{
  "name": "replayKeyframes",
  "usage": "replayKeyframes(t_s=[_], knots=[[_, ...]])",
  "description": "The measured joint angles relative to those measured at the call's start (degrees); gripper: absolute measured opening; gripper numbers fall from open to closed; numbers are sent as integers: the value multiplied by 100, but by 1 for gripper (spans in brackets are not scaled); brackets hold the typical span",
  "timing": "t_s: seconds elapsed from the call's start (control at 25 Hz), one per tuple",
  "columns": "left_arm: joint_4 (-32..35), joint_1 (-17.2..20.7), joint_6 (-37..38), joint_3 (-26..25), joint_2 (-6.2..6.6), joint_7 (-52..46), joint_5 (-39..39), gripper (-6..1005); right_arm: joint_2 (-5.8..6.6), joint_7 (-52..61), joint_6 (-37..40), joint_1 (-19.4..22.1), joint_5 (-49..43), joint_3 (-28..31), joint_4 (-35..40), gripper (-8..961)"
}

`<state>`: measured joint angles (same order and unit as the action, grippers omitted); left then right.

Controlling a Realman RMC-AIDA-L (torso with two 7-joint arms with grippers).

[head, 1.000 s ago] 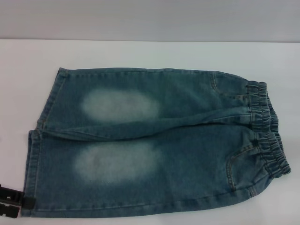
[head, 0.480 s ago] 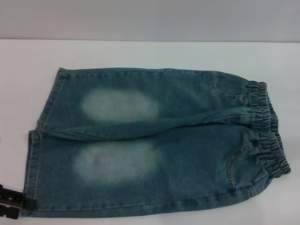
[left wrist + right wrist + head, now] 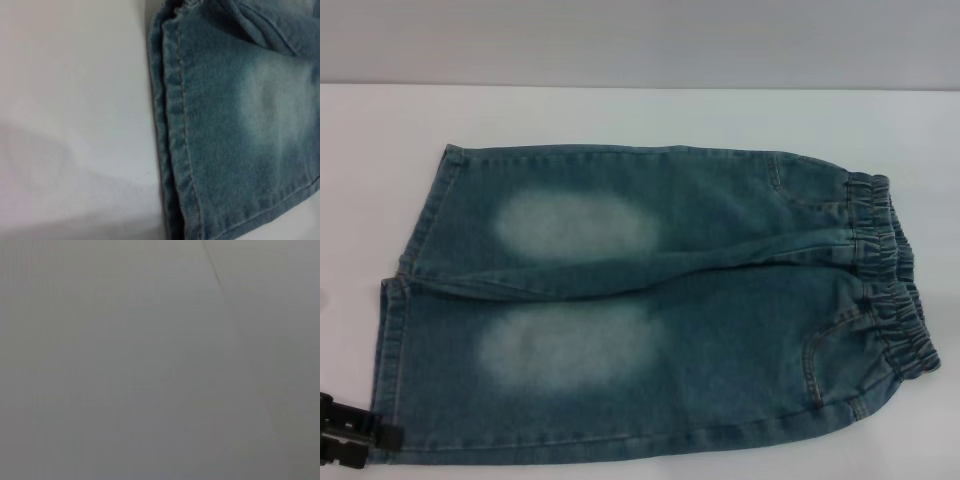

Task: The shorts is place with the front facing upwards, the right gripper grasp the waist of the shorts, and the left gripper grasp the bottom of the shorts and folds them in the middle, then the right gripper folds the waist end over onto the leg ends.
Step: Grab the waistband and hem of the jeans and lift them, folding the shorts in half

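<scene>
Blue denim shorts (image 3: 650, 300) lie flat on the white table, front up, with two faded patches on the legs. The elastic waist (image 3: 890, 270) is at the right and the leg hems (image 3: 400, 300) at the left. My left gripper (image 3: 355, 442) shows as a black piece at the bottom left corner, right beside the near leg's hem corner. The left wrist view shows that stitched hem (image 3: 175, 125) close up against bare table. My right gripper is out of view; its wrist camera shows only plain grey surface.
The white table (image 3: 640, 115) extends behind and to both sides of the shorts. A grey wall (image 3: 640, 40) rises beyond the far table edge.
My left gripper has barely moved beside the near hem corner. The shorts have not moved.
</scene>
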<state>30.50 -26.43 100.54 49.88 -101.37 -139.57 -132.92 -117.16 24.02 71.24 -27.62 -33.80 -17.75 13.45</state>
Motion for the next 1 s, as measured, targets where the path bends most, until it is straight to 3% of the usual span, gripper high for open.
replayKeyframes(t_s=[1.0], knots=[[50, -323, 45, -52, -84, 62, 7, 728, -33, 38, 4, 83, 10, 0, 0, 728]])
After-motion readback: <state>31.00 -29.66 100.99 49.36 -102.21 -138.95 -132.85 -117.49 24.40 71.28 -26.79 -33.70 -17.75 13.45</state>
